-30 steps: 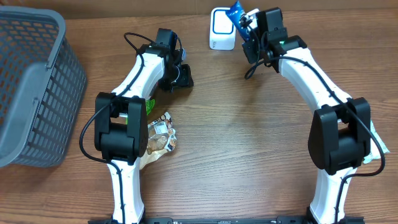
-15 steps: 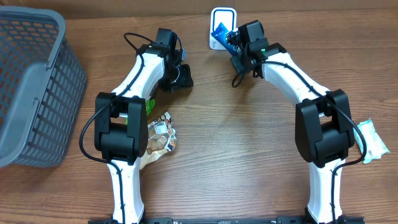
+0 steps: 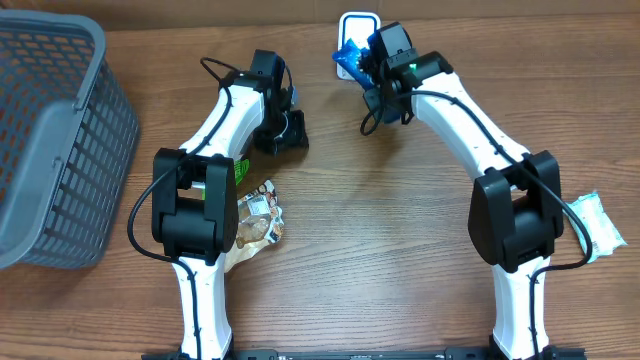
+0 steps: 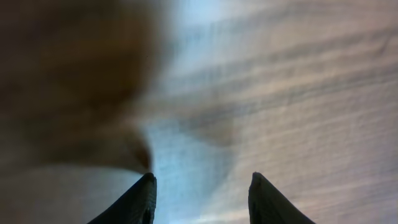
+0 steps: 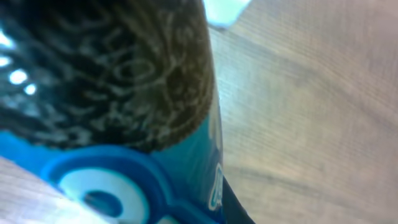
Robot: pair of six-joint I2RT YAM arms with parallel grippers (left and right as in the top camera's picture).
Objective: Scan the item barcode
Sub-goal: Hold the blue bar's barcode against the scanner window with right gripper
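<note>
The right gripper [image 3: 364, 58] is pinched shut on the blue biscuit packet [image 3: 347, 56]. It holds the packet above the front edge of the white scanner [image 3: 358, 20] at the far side of the table [image 3: 380, 250]. In the right wrist view the packet [image 5: 124, 112] fills the left half of the frame and hides most of the fingers.

The left gripper [image 4: 199, 199] hangs over bare wood left of the scanner. Its fingers [image 4: 140, 200] are spread with nothing between them.

Surrounding items:
- The grey basket [image 3: 50, 140] is at the far left.
- The snack bag [image 3: 258, 222] lies beside the left arm's base.
- The white-and-teal packet [image 3: 597, 222] lies beside the right arm's base.
</note>
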